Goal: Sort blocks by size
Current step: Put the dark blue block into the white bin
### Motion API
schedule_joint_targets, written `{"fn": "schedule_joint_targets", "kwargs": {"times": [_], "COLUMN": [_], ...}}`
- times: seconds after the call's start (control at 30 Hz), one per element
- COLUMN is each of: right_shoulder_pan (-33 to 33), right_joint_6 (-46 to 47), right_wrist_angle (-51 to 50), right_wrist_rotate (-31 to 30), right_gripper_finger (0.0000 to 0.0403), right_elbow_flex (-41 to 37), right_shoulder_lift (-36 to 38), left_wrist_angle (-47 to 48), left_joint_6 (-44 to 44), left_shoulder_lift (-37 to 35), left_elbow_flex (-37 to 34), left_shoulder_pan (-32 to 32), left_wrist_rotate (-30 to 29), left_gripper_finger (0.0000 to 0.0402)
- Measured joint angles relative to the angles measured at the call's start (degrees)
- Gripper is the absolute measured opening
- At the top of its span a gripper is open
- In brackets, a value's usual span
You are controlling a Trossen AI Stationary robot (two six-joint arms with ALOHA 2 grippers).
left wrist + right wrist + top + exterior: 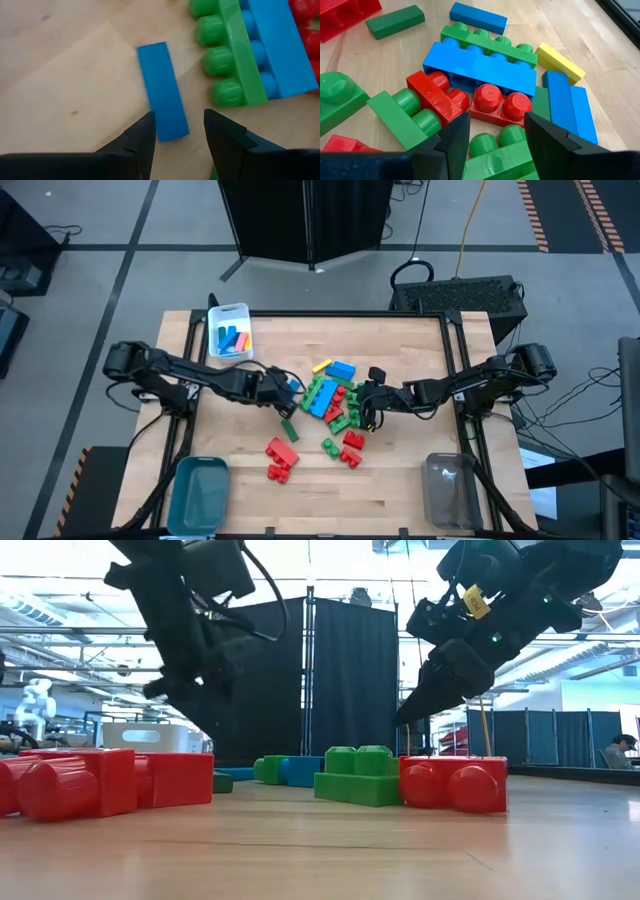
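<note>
Blocks of several colours lie in a loose pile (330, 395) at the table's middle. My left gripper (177, 120) hovers open at the pile's left side, and the near end of a thin blue bar (162, 102) lies flat on the wood below the gap between its fingers. Beside that bar are a long green studded brick (230, 55) and a long blue one (280, 50). My right gripper (495, 122) is open at the pile's right side, above a green studded block (495, 150) and a red two-stud block (495, 102). In the low view its fingers (405, 715) stand above the blocks.
A white bin (230, 330) with a few blocks stands at the far left. A teal bin (200, 490) is at the near left and a clear bin (448, 488) at the near right. Red blocks (280, 455) and a dark green bar (289, 430) lie nearer the front edge.
</note>
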State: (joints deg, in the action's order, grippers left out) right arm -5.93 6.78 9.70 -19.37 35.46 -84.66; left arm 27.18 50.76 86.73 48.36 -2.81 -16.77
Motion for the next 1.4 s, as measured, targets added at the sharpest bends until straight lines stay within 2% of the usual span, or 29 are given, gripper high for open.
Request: {"fn": "schedule_joint_targets", "kwargs": {"times": [0.27,0.43,0.63,1.0,1.4], "right_shoulder_pan": [-0.15,-0.17,-0.17,-0.17,-0.91], "right_joint_6": [1.27,1.84,1.93,1.91,2.22], "right_wrist_angle": [-0.03,-0.07,-0.09,-0.09,-0.42], "right_wrist_rotate": [0.30,0.75,1.68,1.70,1.70], "right_gripper_finger": [0.0176,0.0176,0.0176,0.0176,0.0176], "right_elbow_flex": [0.00,0.00,0.00,0.00,0.02], "right_shoulder_lift": [0.00,0.00,0.00,0.00,0.00], "left_wrist_angle": [-4.28,-3.65,-3.76,-4.26,-4.46], "left_joint_6": [1.44,1.22,-0.28,-1.60,-0.48], "left_shoulder_lift": [4.97,5.51,5.51,5.93,10.01], "left_elbow_flex": [0.00,0.00,0.00,0.00,0.00], "left_shoulder_pan": [-0.32,-0.32,-0.28,0.17,0.29], "left_wrist_rotate": [-1.74,-5.01,-5.43,-6.01,-5.52], "left_gripper_finger": [0.0157,0.0157,0.0158,0.0221,0.0226]}}
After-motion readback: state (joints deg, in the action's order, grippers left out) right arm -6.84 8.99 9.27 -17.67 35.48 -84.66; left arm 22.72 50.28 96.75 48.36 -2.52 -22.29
